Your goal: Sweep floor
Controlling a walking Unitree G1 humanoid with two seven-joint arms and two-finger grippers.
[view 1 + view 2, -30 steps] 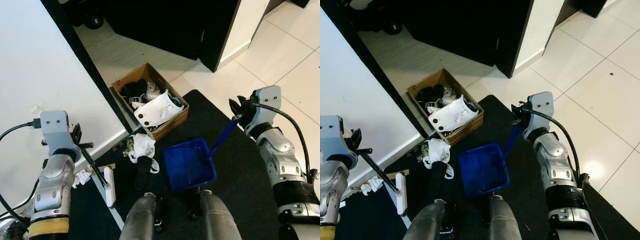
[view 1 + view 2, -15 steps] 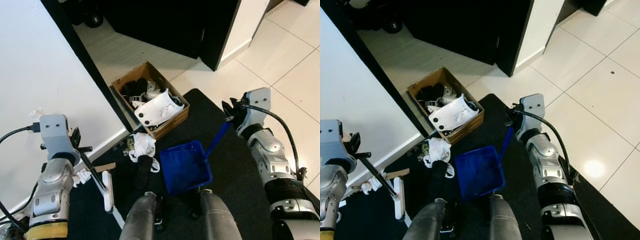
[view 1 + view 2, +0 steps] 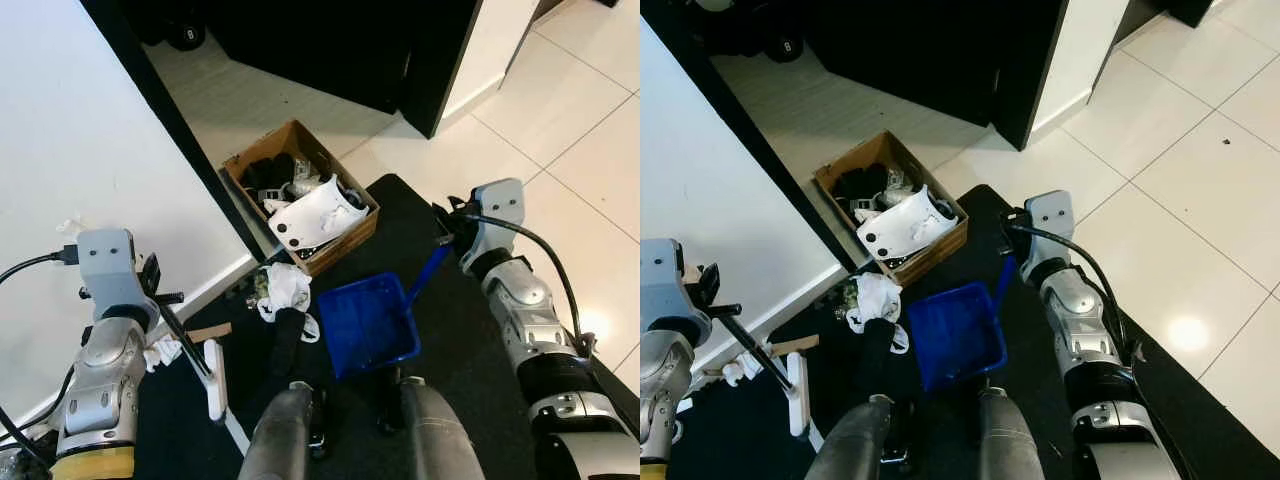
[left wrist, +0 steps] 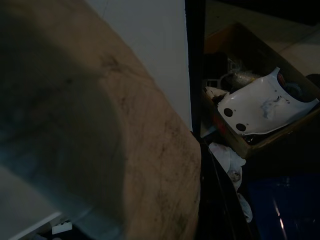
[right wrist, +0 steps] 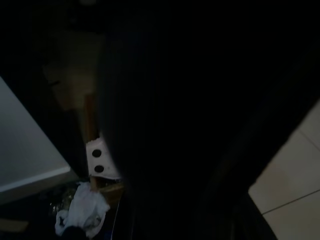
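Right pincer (image 3: 446, 222) clamped on blue dustpan (image 3: 368, 325) handle, pan below beside crumpled white bag (image 3: 286, 290).

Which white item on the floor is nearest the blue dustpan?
The crumpled white plastic bag, lying just beside the blue plastic dustpan on the black mat. The white curved plastic shell sits farther off in the cardboard box.

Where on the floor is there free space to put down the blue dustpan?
Free: the black mat right of the dustpan, and the white tiles beyond. Crowded: between the cardboard box and the white bag by the wall.
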